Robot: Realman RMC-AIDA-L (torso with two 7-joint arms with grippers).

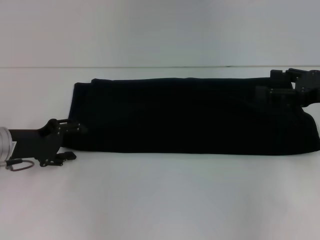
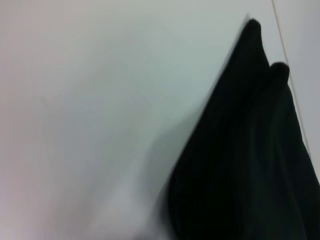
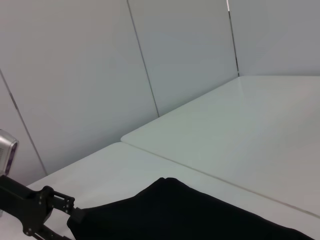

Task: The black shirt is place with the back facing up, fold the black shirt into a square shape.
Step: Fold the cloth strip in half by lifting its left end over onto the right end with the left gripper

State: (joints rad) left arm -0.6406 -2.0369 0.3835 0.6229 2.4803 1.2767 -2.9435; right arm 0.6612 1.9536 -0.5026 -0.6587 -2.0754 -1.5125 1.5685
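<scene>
The large black soft-cloth shirt (image 1: 195,116) lies as a long narrow band across the white desk (image 1: 160,200). The left pincer (image 1: 74,141), spread wide, straddles its near-left corner, while the right pincer (image 1: 280,85) hovers high above the far-right end, its spread unclear. Both seem placed at opposite ends to bring the band's ends together into a square.

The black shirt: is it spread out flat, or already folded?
Partly folded: the black shirt lies as a long narrow band across the white table, no sleeves sticking out. It is not yet a square.

Left gripper (image 1: 74,141) low, jaws apart; right gripper (image 1: 280,85) far.
</scene>
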